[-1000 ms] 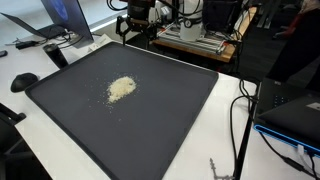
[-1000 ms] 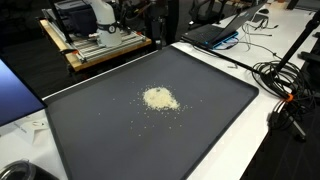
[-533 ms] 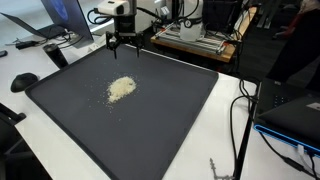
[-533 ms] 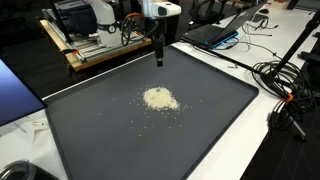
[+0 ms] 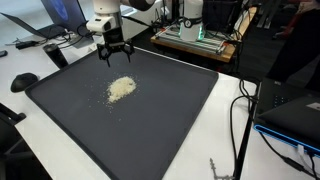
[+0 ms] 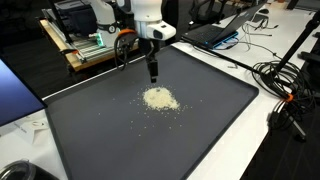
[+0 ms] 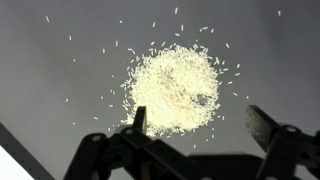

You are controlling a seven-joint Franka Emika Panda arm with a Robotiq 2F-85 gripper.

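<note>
Dark mat (image 5: 170, 120) on white surface (image 5: 55, 150). Rice (image 5: 121, 88) lay heaped mid-mat, stray grains around. Over last second I swung in from far edge and dropped partway toward heap. Jaws wide, empty, no contact. Approach still under way; rice undisturbed.

White arm (image 6: 148, 12) with a black, two-fingered gripper (image 5: 115, 60).
</note>
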